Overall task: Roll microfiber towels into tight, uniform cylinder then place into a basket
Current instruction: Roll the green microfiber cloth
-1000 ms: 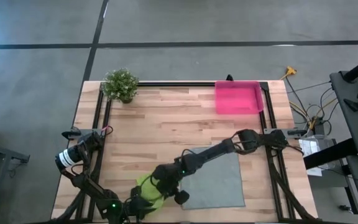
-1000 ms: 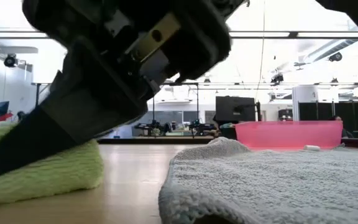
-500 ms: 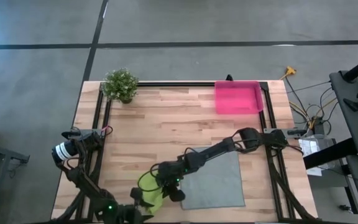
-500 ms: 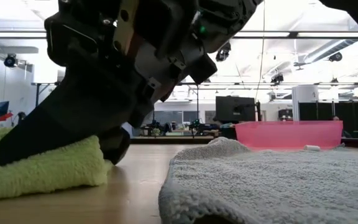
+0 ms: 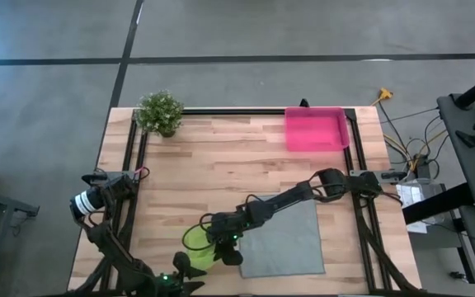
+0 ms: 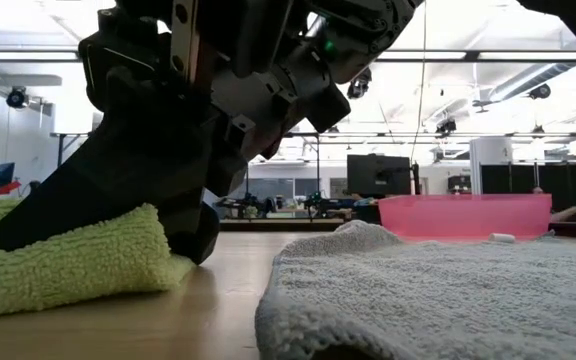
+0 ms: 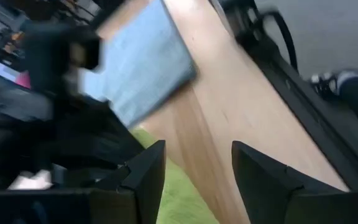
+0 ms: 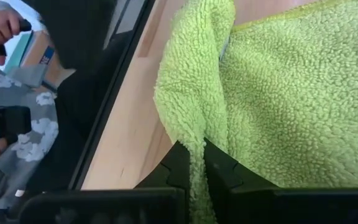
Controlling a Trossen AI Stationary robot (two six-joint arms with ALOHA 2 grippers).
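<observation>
**Pinch, then roll: keeping the green towel tight**

Right gripper [image 8: 192, 163] is clamped on a fold of the lime green towel [image 5: 198, 241], its two dark fingers pressed together with a thin ridge of pile between them, down at the near edge of the counter [image 5: 221, 157]. From table height the same gripper [image 6: 183, 225] sits low against the towel's bunched end [image 6: 63, 265]. The left gripper [image 7: 194, 171] hangs just off the near-left of that towel with its fingers apart and nothing between them; green cloth shows beneath it.

The step in hand looks like starting or tightening the roll of the green towel. To do it well, the pinched edge should be turned over itself squarely, so the layers stack evenly and not as a cone. The free gripper would best pin the loose end while the clamped one turns. Soft pile slips, so a shallow bite may let the fold escape.

The grey towel [image 5: 283, 241] lies flat just beside the green one, its near edge humped [image 6: 428, 290]. The pink basket [image 5: 315, 129] stands at the far-right of the counter, well apart, with nothing seen in it yet.
</observation>
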